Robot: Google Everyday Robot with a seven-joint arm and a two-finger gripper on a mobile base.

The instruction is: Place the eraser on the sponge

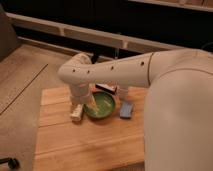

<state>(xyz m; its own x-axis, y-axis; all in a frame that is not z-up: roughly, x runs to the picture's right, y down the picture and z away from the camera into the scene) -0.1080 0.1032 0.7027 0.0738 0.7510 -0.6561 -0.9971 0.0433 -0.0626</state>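
Gripper (92, 104): being held well above the green bowl's (106, 116) left side; whether it is spread or pinching cannot be told.
Eraser (108, 89): lying behind the bowl, being shadowed by the arm (115, 67).
Sponge (126, 110): lying just right of the bowl, its top apparently bare and free for the eraser.

A pale butcher-block table (75, 145) of wide planks lies below me at 6 o'clock. Speckled beige floor (22, 85) spreads from 7 to 10 o'clock, crossed by a dark seam (25, 87). At 12 o'clock the wall (100, 15) is dark, with pale horizontal rails (85, 34) running across it. A black caster (10, 162) sits at 8 o'clock. My gripper (79, 107) hangs well above the table's far left part.
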